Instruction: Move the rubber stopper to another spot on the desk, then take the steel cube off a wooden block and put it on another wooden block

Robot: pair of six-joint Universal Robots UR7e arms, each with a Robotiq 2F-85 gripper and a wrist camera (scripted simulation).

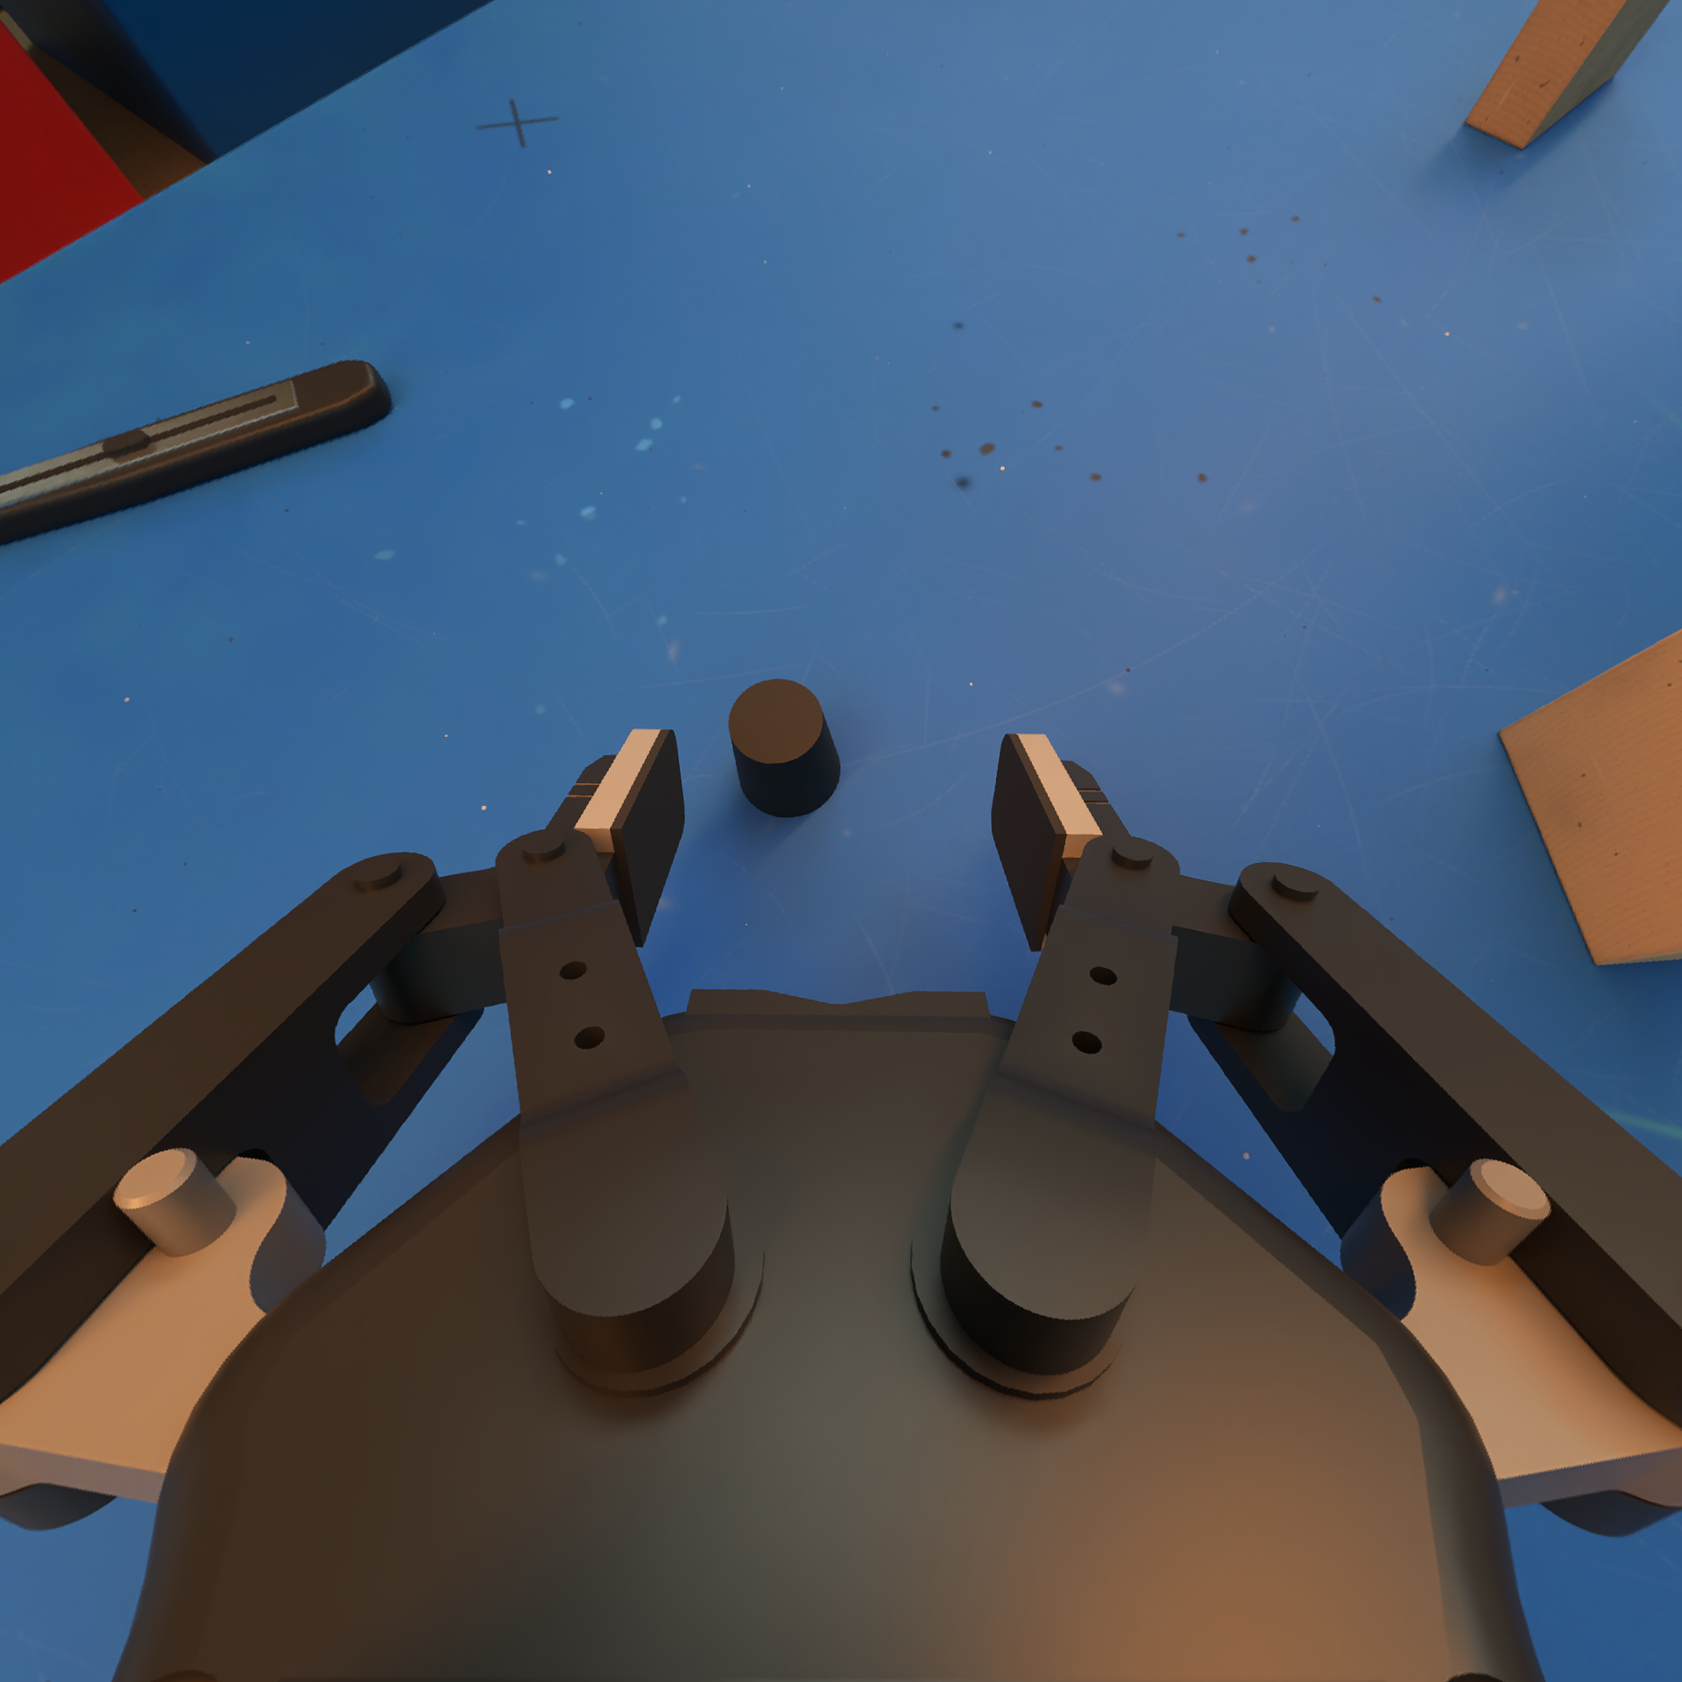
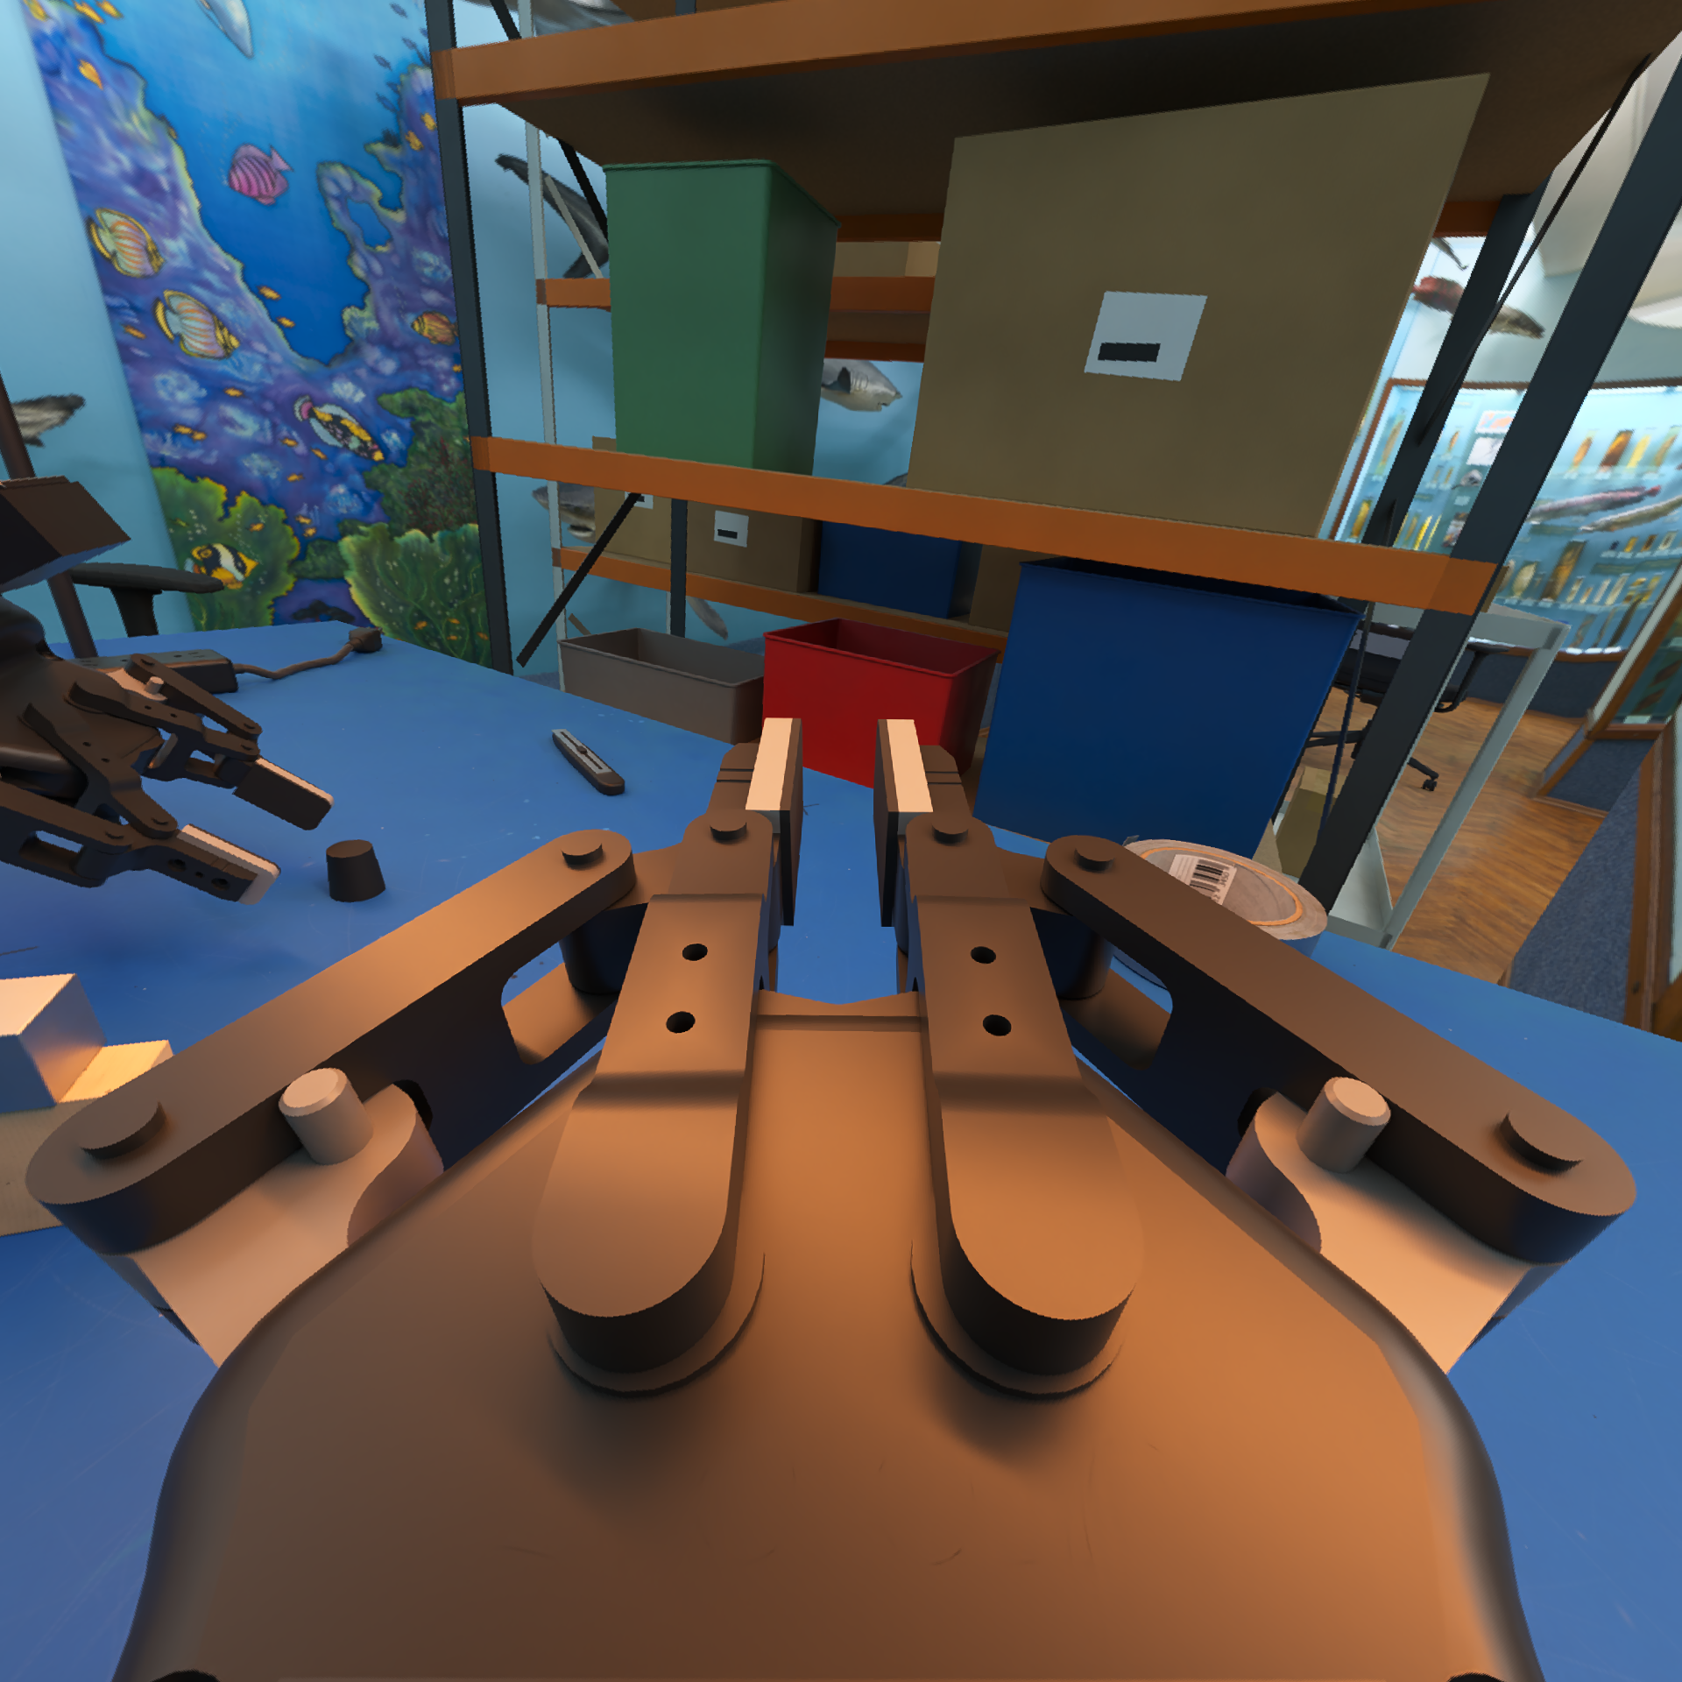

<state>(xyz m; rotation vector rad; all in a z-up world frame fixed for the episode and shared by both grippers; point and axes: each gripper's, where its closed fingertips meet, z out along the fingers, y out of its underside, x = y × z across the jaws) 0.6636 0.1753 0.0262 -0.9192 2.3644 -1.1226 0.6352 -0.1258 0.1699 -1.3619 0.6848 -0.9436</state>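
The rubber stopper stands upright on the blue desk, just ahead of my left pincer, a bit toward its left finger. This pincer is spread wide and touches nothing. A box cutter lies far to its left, wooden blocks to its right. My right pincer is nearly pressed together, with a narrow gap, holding nothing; the steel cube sits on a block at its left.

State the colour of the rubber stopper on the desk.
Dark brown to black; the stopper shows best in the left wrist view.
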